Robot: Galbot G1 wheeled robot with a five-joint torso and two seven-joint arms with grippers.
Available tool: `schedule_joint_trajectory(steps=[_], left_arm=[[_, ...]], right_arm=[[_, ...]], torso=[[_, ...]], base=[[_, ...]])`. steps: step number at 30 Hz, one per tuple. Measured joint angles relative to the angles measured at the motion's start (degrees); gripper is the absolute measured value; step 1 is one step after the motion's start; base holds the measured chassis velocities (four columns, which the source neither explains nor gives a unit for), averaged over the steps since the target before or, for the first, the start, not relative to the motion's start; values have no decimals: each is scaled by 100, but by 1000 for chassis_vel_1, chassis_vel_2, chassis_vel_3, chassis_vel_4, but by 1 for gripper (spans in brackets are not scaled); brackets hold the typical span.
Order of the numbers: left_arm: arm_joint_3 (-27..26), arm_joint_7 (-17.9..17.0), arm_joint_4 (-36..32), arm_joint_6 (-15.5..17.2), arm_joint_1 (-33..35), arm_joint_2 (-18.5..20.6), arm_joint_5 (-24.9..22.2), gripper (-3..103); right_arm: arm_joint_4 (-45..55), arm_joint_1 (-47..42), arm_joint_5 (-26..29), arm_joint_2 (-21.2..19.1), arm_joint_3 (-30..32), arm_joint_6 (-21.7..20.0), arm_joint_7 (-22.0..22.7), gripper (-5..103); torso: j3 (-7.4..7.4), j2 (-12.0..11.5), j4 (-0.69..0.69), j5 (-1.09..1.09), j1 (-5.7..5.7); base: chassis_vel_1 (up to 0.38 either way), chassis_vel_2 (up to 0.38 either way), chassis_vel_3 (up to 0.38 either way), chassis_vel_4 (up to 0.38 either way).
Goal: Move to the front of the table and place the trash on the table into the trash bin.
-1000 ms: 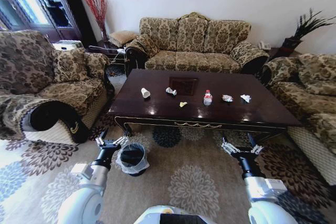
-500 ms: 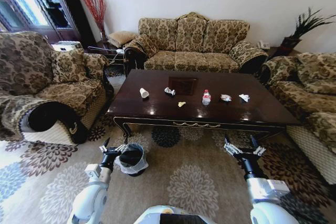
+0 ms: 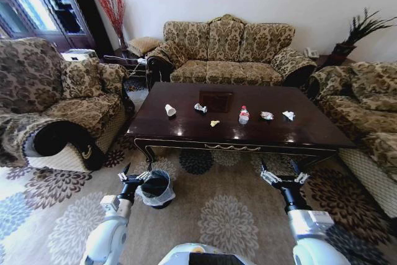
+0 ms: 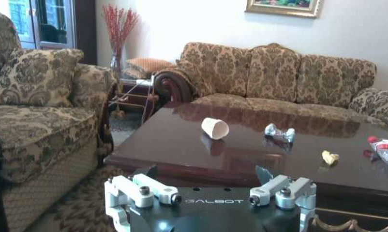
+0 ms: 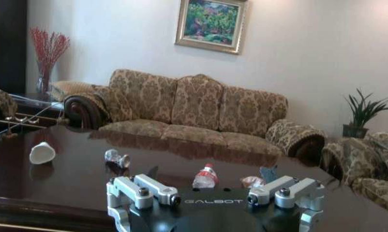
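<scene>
Glossy dark wood table (image 3: 186, 125) at head-view centre carries the trash: paper cup (image 3: 170, 110), bottle (image 3: 244, 115), wrappers. Trash bin (image 3: 156, 187) lower left. Left gripper (image 3: 135, 178) and right gripper (image 3: 284, 177) spread wide, empty.

Left wrist view, centre: cup (image 4: 215, 128) looks light, crushable; pinch its rim gently.

Right wrist view, lower centre: bottle (image 5: 205, 177) looks slippery; grasp mid-body.

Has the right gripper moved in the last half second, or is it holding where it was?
Holding. Against the table, which has stayed put in the head view, the right gripper is about where it was, fingers open.
</scene>
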Motion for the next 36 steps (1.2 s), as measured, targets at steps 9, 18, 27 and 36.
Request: schedule_joint_trajectory(steps=[9,18,27,36], left_arm=[[16,9,-83,11,26,-18,37,100],[2,8,-9,12,8,-20,26,100],[5,6,-4,11,5,-24,21,100],[3,4,0,11,5,-22,19,100]], right_arm=[[-74,-26,-56,25,0,126,-51,100],[-104,-17,-27,24,-4,194,-86,100],[-105,-15,-19,21,-2,197,-88,100],[-105,-15,-16,22,-3,197,-88,100]], torso=[[0,0,0,0,0],[0,0,1,-2,0],[0,0,-1,2,0],[0,0,0,-2,0]], base=[[197,185,-180,-184],[268,269,-253,-253],[43,26,-45,-41],[-22,-22,15,9]])
